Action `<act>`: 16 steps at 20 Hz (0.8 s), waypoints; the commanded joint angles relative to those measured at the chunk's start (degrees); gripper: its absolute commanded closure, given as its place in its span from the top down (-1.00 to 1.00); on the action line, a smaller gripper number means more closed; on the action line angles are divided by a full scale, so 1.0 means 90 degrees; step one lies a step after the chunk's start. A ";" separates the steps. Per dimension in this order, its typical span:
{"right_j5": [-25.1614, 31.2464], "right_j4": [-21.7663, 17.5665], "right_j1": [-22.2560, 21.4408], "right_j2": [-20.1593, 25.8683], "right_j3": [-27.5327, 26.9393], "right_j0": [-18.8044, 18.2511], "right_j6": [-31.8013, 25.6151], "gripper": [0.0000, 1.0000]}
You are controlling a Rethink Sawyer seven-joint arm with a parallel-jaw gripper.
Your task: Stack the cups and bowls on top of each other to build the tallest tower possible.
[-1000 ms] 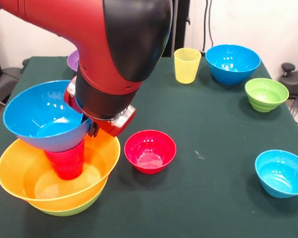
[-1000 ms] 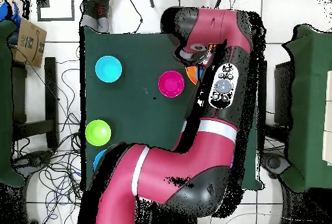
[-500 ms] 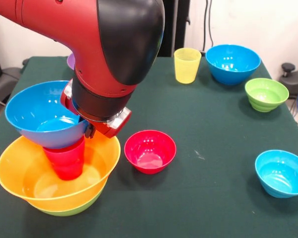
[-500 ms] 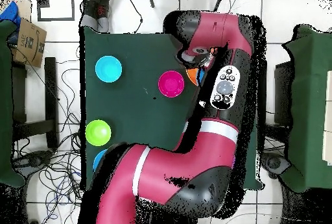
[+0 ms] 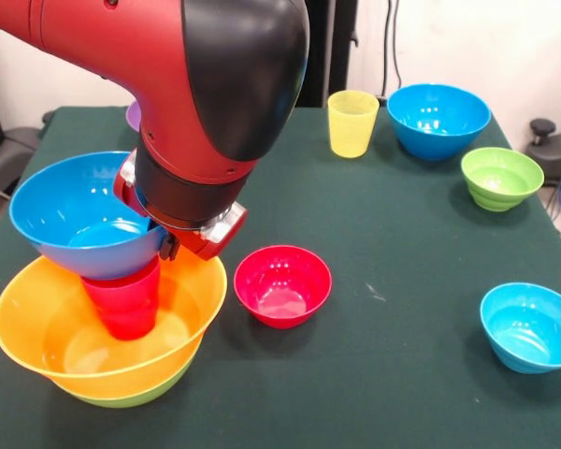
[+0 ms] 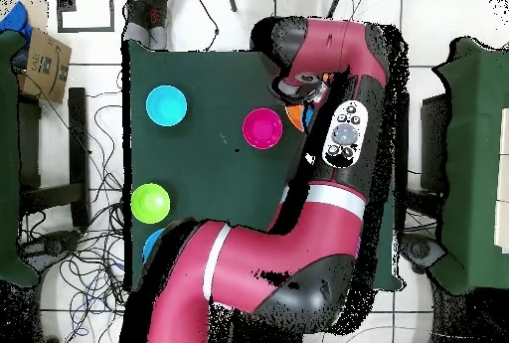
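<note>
My tool (image 5: 171, 245) grips the blue bowl's (image 5: 79, 220) rim beside it, seating it on the red cup (image 5: 123, 301) below. Next I must let go gently.

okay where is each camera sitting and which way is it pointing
Front view: across the table from the robot, facing it; the red arm comes down over the blue bowl on the red cup.
Overhead view: above the table, looking straight down; the arm covers most of the green cloth.
Both show the small red bowl and the arm.
</note>
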 commanded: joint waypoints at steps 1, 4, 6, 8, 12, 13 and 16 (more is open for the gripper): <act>-0.0268 -0.0049 -0.0096 0.0410 0.0653 -0.0087 0.0068 -1.00; -0.0204 -0.0069 -0.0080 0.0384 0.0587 -0.0068 0.0054 -1.00; -0.0086 -0.0177 -0.0026 0.0307 0.0454 -0.0043 -0.0131 1.00; -0.0079 -0.0179 -0.0013 0.0304 0.0411 -0.0036 -0.0126 1.00; -0.0200 -0.0095 -0.0047 0.0379 0.0504 -0.0035 -0.0016 1.00; -0.0203 -0.0092 -0.0049 0.0383 0.0504 -0.0035 -0.0020 1.00; -0.0158 -0.0111 -0.0031 0.0372 0.0417 -0.0033 -0.0085 1.00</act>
